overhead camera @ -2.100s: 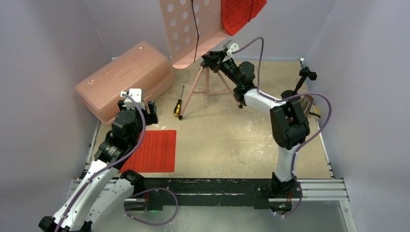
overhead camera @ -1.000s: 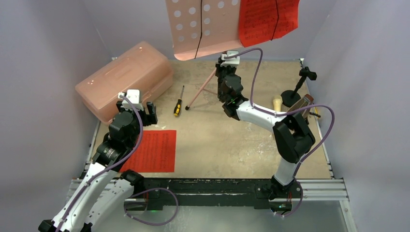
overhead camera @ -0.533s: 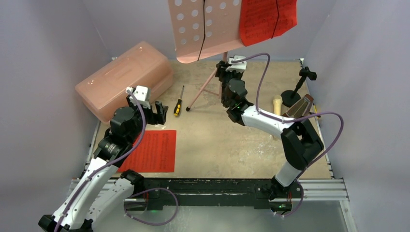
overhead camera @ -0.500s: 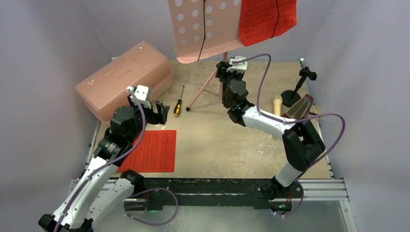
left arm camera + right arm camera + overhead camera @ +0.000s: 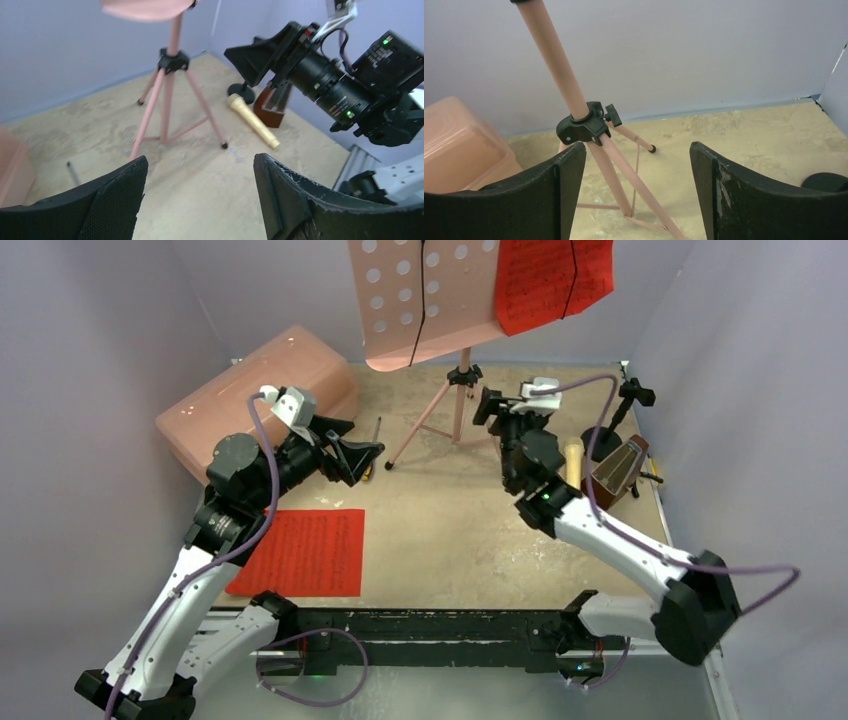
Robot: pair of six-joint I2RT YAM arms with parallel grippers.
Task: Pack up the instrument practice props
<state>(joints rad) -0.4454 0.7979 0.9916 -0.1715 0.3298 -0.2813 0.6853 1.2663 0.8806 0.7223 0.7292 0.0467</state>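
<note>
The pink music stand [image 5: 462, 390] stands upright on its tripod at the back centre, and a red page [image 5: 555, 280] rests on its perforated desk [image 5: 420, 300]. My right gripper [image 5: 490, 405] is open just right of the pole and apart from it. In the right wrist view the tripod hub [image 5: 581, 125] shows beyond the open right gripper [image 5: 638, 175]. My left gripper [image 5: 362, 445] is open left of the stand, above the table, with nothing in it [image 5: 200, 190]. A second red page [image 5: 305, 552] lies front left. The cream microphone [image 5: 573, 460] and brown metronome [image 5: 618, 472] lie at right.
A translucent pink lidded box [image 5: 260, 400] sits at the back left. A yellow-and-black screwdriver [image 5: 376, 430] lies beside it, partly hidden by my left gripper. A small black stand on a round base [image 5: 610, 430] is at the back right, near the wall.
My right gripper has opened, released the music stand and drawn back to the right; the stand now stands upright alone. My left gripper has swung right toward the stand.
</note>
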